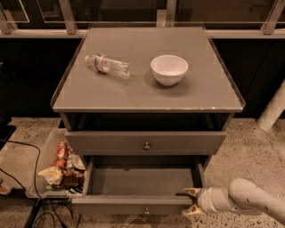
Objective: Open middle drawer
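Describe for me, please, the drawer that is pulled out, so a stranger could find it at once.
Find the grey cabinet carrying a bottle and bowl. Below its closed drawer front, the middle drawer stands pulled out, bare inside, with the gripper at its right front corner.

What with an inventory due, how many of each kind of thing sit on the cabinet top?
Plastic bottle: 1
White bowl: 1
Total: 2
The gripper is at the open middle drawer's right front corner.

speckled stone floor (249, 149), dark window panes (124, 9) behind pale frames (67, 15), grey cabinet (133, 91), dim warm light
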`<state>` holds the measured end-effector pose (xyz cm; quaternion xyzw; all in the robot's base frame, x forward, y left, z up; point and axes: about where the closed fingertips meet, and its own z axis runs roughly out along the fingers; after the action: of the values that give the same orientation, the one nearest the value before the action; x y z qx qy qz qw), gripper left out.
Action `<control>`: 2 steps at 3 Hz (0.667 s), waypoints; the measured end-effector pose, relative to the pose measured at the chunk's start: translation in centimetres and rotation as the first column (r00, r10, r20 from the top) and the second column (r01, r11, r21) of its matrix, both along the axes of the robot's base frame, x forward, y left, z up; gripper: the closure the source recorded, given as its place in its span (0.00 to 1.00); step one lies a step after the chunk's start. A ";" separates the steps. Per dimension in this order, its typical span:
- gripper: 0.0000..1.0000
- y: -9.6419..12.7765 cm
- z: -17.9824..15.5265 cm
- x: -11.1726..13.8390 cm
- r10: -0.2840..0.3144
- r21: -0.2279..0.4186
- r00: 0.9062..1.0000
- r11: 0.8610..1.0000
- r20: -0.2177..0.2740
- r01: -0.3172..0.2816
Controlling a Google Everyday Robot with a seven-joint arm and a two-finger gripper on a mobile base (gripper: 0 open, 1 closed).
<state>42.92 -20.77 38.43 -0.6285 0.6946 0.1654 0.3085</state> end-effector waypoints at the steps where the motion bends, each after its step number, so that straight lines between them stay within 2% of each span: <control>1: 0.63 0.0 0.3 0.0 0.000 0.000 1.000 1.000 0.000 0.000; 2: 0.86 -0.5 0.1 -1.6 0.013 -0.010 1.000 1.000 0.005 -0.013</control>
<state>41.31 -21.28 38.52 -0.6350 0.6906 0.1623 0.3058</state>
